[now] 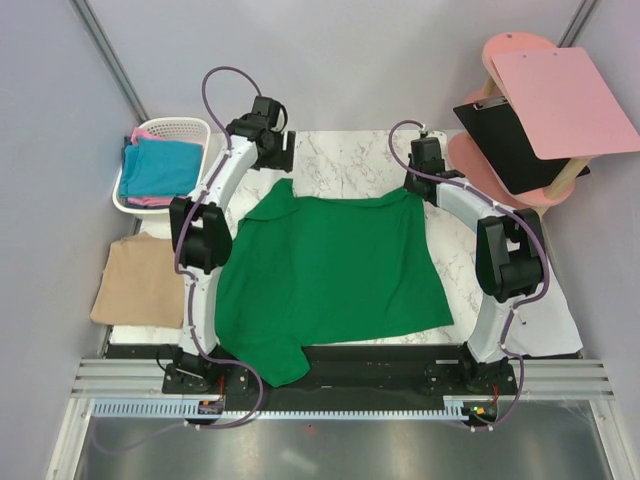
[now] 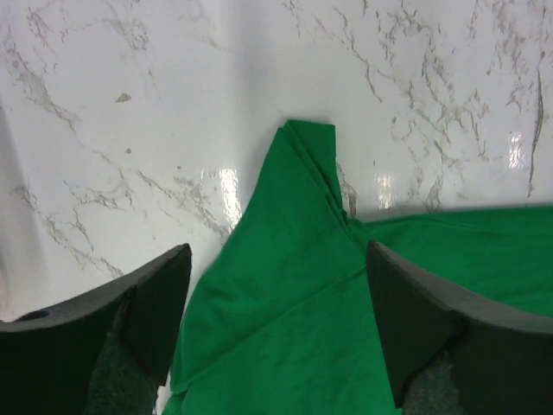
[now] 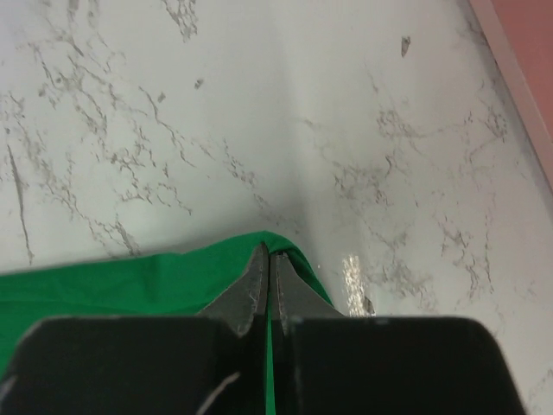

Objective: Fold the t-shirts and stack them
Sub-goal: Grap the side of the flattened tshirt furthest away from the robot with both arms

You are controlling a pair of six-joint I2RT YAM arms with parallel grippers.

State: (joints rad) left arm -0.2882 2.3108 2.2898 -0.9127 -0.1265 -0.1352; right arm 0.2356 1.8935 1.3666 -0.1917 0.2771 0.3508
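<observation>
With right tool point(image 3: 268, 259) clamped on green t-shirt point(image 1: 330, 270) corner at upper right, lower spread left tool point(image 2: 276, 259) onto sleeve tip point(image 2: 307, 143) before pinching

Overhead, two close-ups, shared green t-shirt point(image 1: 330, 270)

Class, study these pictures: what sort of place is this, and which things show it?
Probably a robot lab booth, not a home: two arms bolted to a marble-look table bearing a green t-shirt, plain partition walls, a clipboard alongside.
</observation>
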